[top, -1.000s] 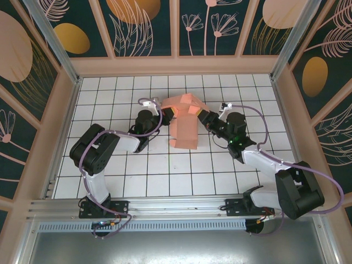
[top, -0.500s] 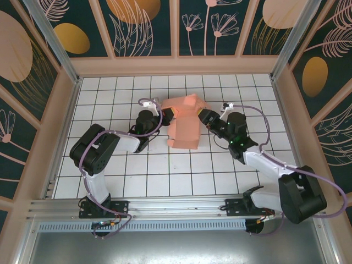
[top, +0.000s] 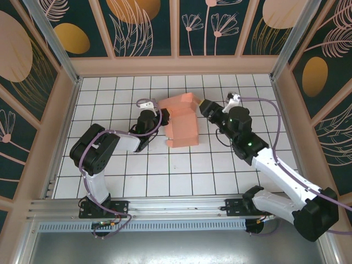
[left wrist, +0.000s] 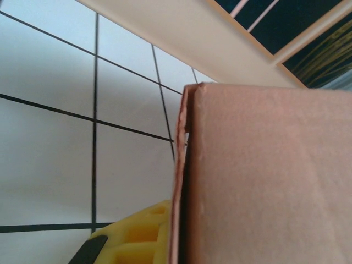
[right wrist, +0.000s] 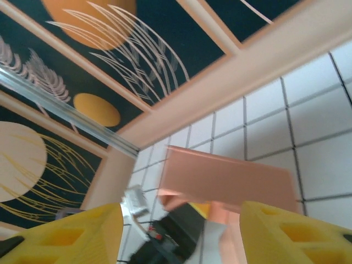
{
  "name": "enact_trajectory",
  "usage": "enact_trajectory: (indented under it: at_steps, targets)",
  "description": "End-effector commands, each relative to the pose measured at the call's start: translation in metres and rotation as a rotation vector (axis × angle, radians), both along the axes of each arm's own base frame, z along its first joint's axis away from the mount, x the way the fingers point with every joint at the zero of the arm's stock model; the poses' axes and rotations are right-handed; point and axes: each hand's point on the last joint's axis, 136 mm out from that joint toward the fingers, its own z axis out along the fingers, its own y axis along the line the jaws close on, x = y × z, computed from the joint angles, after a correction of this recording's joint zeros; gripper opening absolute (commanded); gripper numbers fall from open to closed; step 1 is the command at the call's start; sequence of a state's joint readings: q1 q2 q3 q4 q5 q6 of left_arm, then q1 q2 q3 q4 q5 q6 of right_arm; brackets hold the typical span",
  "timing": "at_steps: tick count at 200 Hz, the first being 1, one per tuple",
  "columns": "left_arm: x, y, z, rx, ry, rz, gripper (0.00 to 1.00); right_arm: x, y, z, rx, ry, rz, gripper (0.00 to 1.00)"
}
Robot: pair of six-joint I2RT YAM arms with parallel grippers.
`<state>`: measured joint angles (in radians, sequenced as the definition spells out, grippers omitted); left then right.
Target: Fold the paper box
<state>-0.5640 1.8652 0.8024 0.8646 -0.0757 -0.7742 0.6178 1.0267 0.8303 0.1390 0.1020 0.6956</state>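
**Box anchored at one edge for folding.**
The left gripper (top: pixel 162 115) pinches the box (top: pixel 182 124) edge between closed fingers, probably to steady it; the right gripper (top: pixel 203 105) is spread, with the box just ahead.

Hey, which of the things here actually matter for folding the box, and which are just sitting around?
For the job:
- paper box
- left tool, clamped on the box's left edge
- right tool, open, just off the box's right side

Just around:
- tiled table
- patterned walls
- purple cables
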Motion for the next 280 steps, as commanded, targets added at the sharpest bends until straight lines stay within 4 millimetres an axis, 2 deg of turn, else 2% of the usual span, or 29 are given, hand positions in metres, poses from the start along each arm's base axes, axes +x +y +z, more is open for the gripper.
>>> enact_trajectory:
  at_steps: [1,23,38,57,91,128,172,203,247,266,280]
  targets:
    - [0.009,0.013,0.021,0.05,-0.051,0.086,0.0,0.002,0.009,0.021,-0.16,-0.063,-0.044,0.57]
    - [0.009,0.025,0.023,0.087,-0.058,0.135,0.0,0.009,0.041,0.027,-0.235,-0.05,0.007,0.56]
    - [0.008,0.031,0.025,0.099,-0.062,0.163,0.0,0.017,0.059,0.024,-0.278,-0.021,0.025,0.56]
    - [0.005,0.037,0.028,0.1,-0.068,0.185,0.0,0.028,0.078,0.011,-0.307,0.043,0.058,0.56]
    - [0.001,0.038,0.029,0.1,-0.069,0.172,0.0,0.045,0.097,-0.015,-0.373,0.153,0.082,0.51]
    - [-0.001,0.038,0.032,0.092,-0.072,0.169,0.0,0.055,0.098,-0.034,-0.331,0.237,0.105,0.41]
    - [-0.001,0.037,0.033,0.09,-0.073,0.165,0.0,0.06,0.099,-0.041,-0.299,0.265,0.14,0.31]
    - [-0.002,0.037,0.032,0.085,-0.071,0.161,0.0,0.062,0.104,-0.05,-0.304,0.292,0.16,0.31]
    - [-0.003,0.038,0.034,0.082,-0.074,0.161,0.0,0.066,0.105,-0.068,-0.336,0.336,0.148,0.36]
    - [-0.003,0.038,0.034,0.08,-0.074,0.165,0.0,0.066,0.107,-0.07,-0.348,0.342,0.146,0.36]
    - [-0.004,0.04,0.033,0.081,-0.071,0.172,0.0,0.066,0.105,-0.065,-0.372,0.321,0.122,0.38]
